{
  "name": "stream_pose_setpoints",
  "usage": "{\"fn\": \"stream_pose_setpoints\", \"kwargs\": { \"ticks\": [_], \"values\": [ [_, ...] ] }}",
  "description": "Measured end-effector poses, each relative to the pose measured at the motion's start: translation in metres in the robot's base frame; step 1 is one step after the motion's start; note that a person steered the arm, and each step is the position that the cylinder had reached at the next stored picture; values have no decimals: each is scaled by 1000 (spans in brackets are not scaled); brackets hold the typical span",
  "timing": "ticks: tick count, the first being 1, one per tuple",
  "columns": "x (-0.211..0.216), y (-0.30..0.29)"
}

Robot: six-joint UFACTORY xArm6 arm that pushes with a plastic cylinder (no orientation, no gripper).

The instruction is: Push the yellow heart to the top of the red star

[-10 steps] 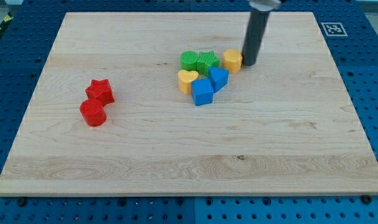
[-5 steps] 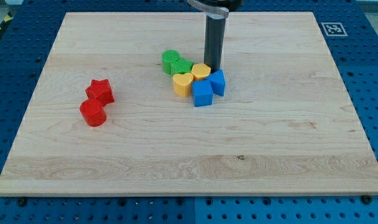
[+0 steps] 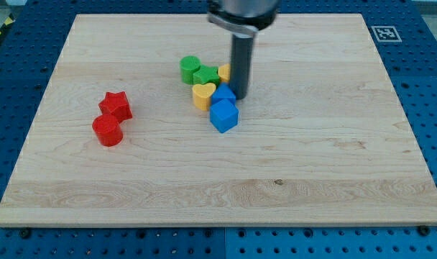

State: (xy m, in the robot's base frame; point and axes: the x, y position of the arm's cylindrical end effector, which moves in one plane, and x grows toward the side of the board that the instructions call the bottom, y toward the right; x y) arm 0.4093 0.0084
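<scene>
The yellow heart [image 3: 202,95] lies near the board's middle, in a tight cluster of blocks. The red star [image 3: 116,106] lies far to the view's left, with a red cylinder [image 3: 107,130] touching it just below. My tip [image 3: 241,97] stands at the cluster's right side, against a blue block [image 3: 223,93] and partly hiding a yellow block [image 3: 225,72]. The heart is to the left of my tip, with the blue block between them.
A green cylinder [image 3: 190,68] and a green block [image 3: 205,75] sit above the heart. A second blue block [image 3: 223,116] lies below the first. A black-and-white marker [image 3: 384,33] is at the board's top right corner.
My tip moved left and slightly down, shoving the whole cluster leftward. The yellow block slid behind the rod, the blue blocks shifted left, and the heart and green blocks moved left too.
</scene>
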Motion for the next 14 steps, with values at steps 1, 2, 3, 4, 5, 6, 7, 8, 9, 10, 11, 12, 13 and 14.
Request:
{"fn": "stream_pose_setpoints", "kwargs": {
  "ticks": [1, 2, 3, 4, 5, 6, 7, 8, 9, 10, 11, 12, 13, 14],
  "values": [
    [-4, -45],
    [-16, -80],
    [-17, -94],
    [-17, -64],
    [-14, -26],
    [7, -9],
    [15, -21],
    [15, -24],
    [15, -34],
    [15, -55],
    [14, -74],
    [14, -73],
    [29, -48],
    [34, -58]
  ]
}}
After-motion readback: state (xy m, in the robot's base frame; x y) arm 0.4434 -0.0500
